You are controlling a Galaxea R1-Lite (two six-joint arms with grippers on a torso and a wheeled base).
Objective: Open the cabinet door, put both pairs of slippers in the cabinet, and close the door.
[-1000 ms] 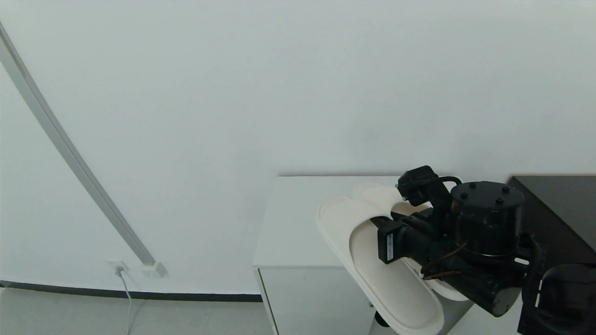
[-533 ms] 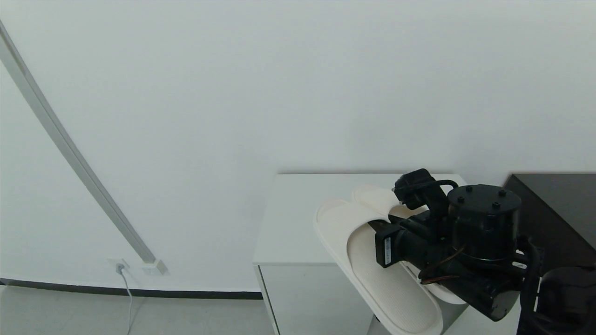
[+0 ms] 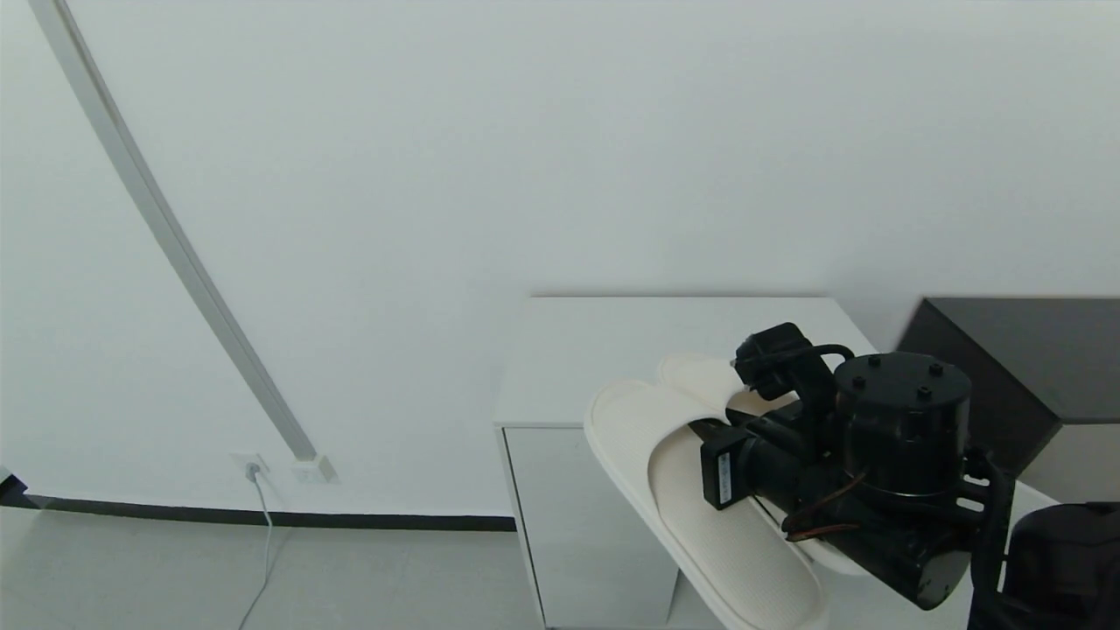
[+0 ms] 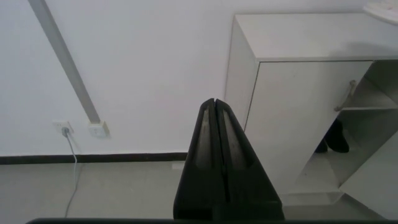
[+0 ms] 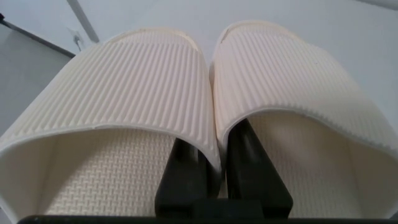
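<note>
Mostly the head camera has moved: the cabinet (image 3: 595, 525) and the wall (image 3: 525, 175) behind it have shifted as one, while the pair of slippers (image 3: 691, 499) sits much where it was in the picture, still carried by the right hand (image 5: 214, 155). That hand is clamped on the two inner side walls, one finger inside each strap, pinching the pair side by side. They hang before the cabinet's top edge, long axis running away from the wrist, toes toward the wall. The opening, with its shelf (image 4: 367, 102) and dark shoes (image 4: 336, 138), looks to lie below the toes, so a toe-first lowering seems called for. The left hand (image 4: 215, 109) stands back from the cabinet, fingers pressed together, empty.
</note>
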